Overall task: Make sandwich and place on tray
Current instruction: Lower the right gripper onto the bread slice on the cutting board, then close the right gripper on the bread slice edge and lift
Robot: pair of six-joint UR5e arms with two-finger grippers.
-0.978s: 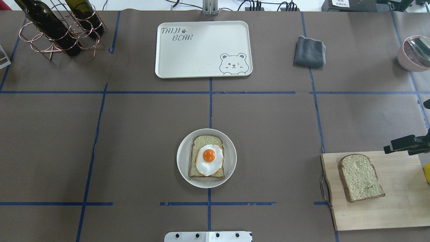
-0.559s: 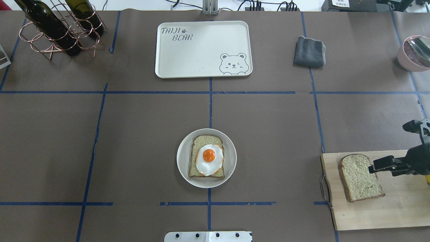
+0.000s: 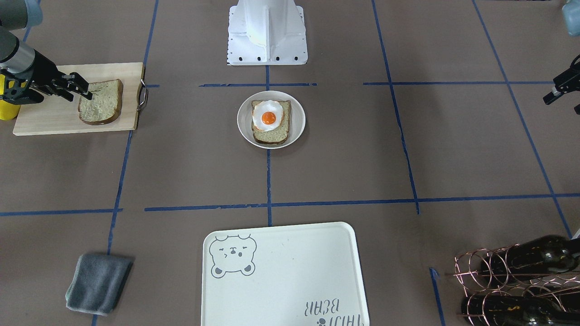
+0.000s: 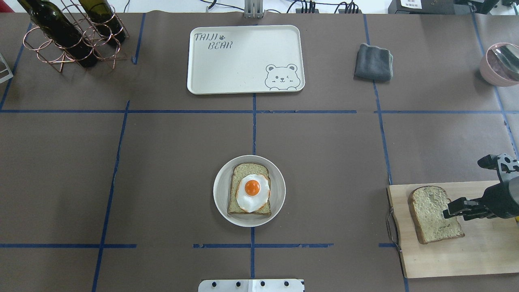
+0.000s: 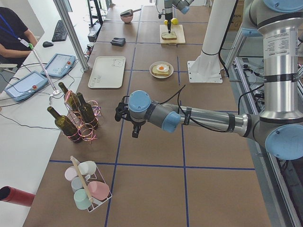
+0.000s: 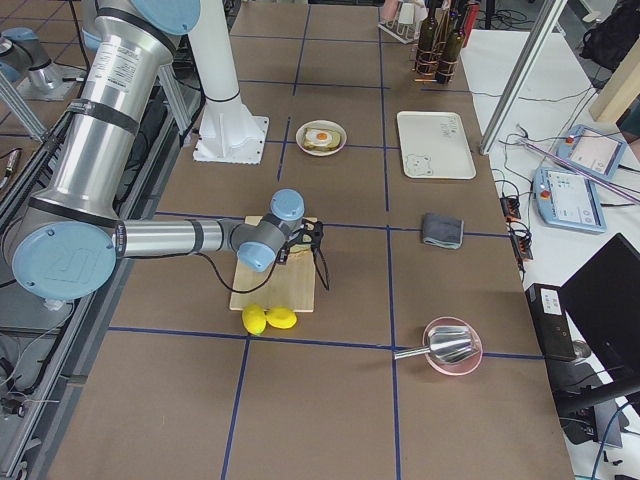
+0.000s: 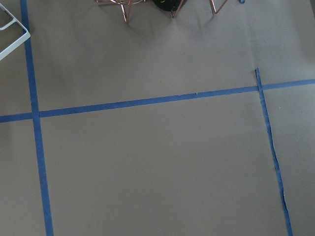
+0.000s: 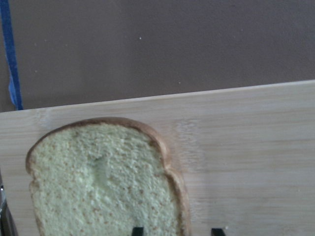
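Fingertips of the right claw (image 4: 448, 212) are seen parted, with nothing gripped, astride the near crust of the loose slice (image 4: 432, 211). That slice is laid flat on the cutting board (image 4: 478, 251), its long axis crosswise to the reach. The egg-topped slice (image 4: 249, 190) is set on the plate (image 4: 221, 190) mid-counter, well apart, and the tray (image 4: 243, 61) lies beyond. The left claw (image 3: 556, 93) is farther off and wide open.

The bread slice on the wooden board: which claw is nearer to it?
Right. The right claw sits open at the edge of the bread slice; the left claw is far off, beyond the plate.
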